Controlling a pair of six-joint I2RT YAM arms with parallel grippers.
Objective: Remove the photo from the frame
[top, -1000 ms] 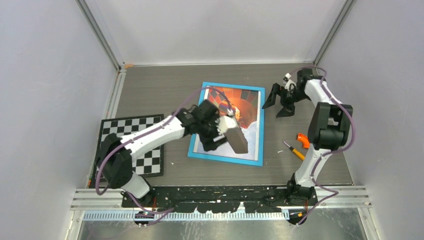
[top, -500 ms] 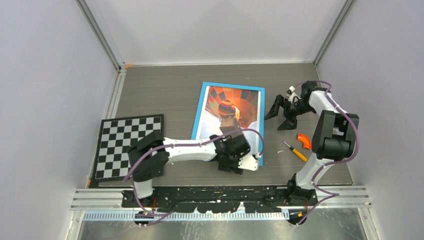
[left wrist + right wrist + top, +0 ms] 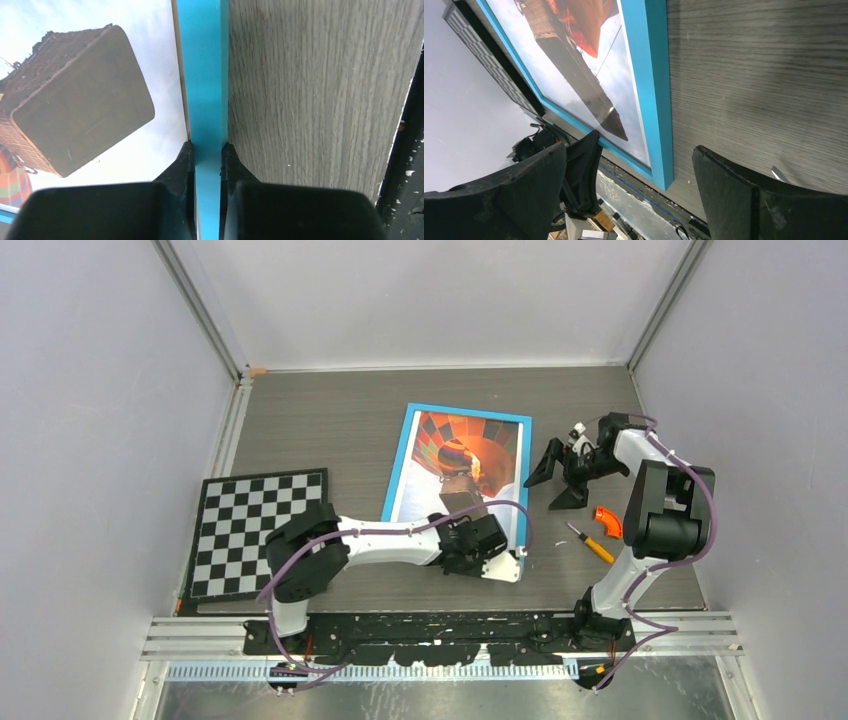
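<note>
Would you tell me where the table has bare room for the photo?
Bare: the strip between the frame and the back wall, and the far-left corner beyond the checkerboard. Crowded: right of the frame, with right gripper, orange tool, screwdriver.

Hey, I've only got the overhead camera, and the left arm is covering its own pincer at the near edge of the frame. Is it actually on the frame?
Observer: Yes. In the left wrist view the left pincer straddles the blue border of the frame. One finger is on the photo side and the other on the table side, and both press against the border.
Operator: And is the right one holding anything?
Observer: No. In its own wrist view the right pincer is wide open with nothing between its fingers. The frame's blue edge and the table show beyond them.
</note>
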